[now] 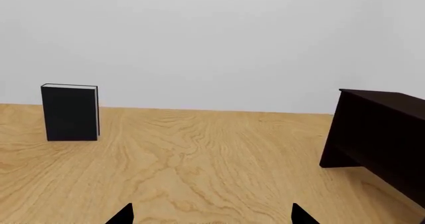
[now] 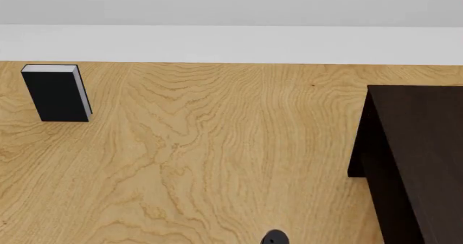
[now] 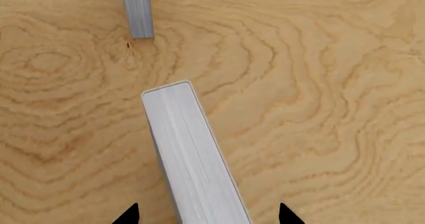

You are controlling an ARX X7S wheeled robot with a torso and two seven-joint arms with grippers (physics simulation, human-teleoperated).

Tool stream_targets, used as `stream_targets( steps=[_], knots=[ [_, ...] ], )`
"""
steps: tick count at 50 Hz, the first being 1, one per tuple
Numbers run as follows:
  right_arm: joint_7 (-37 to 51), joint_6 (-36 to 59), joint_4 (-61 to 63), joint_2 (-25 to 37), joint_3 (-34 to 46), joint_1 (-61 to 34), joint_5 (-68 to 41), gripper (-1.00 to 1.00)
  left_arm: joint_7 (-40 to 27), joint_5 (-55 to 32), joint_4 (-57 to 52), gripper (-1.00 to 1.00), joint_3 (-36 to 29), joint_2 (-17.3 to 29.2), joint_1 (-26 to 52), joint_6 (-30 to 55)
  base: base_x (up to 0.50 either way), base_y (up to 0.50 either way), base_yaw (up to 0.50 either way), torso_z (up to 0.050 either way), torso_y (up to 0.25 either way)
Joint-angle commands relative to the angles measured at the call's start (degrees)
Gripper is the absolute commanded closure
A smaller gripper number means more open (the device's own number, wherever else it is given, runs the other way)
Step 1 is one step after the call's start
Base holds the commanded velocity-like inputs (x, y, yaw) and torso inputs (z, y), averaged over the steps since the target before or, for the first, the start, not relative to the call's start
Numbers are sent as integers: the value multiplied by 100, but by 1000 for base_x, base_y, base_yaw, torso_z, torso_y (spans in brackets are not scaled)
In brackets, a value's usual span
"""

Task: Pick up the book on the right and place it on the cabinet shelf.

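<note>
A light-grey book (image 3: 189, 149) stands on the wooden floor, its white page edges facing the right wrist camera. My right gripper (image 3: 208, 216) is open and straddles its near end, with a gap to each fingertip. A second grey book (image 3: 137, 10) just like it stands further off. Neither grey book appears in the head view, so I cannot tell which one is on the right. The dark cabinet (image 2: 419, 157) is at the right; it also shows as the cabinet (image 1: 381, 134) in the left wrist view, its shelf hidden. My left gripper (image 1: 212, 216) is open over bare floor.
A black book (image 2: 56, 95) with white page edges stands upright at the far left; this black book (image 1: 69, 113) also shows in the left wrist view. A pale wall runs behind. A small dark round part (image 2: 274, 237) pokes in at the head view's bottom edge.
</note>
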State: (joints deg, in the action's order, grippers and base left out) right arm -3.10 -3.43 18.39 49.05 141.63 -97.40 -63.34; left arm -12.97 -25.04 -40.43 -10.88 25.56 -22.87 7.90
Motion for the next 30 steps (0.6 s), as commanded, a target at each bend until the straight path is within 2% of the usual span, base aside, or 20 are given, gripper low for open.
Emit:
stream_targets(
  steps=[1,30],
  knots=[
    [-49,30,-217,-32,-6,172,-92,-100,-4,-13,43,-100,-23,6,20,-16,0,0,0,0,0],
    [-239,-38,-726,-165,-151,498,-215,-100,-51,-28,52,-100,-64,49,53,-15,0,0,0,0,0]
  ],
)
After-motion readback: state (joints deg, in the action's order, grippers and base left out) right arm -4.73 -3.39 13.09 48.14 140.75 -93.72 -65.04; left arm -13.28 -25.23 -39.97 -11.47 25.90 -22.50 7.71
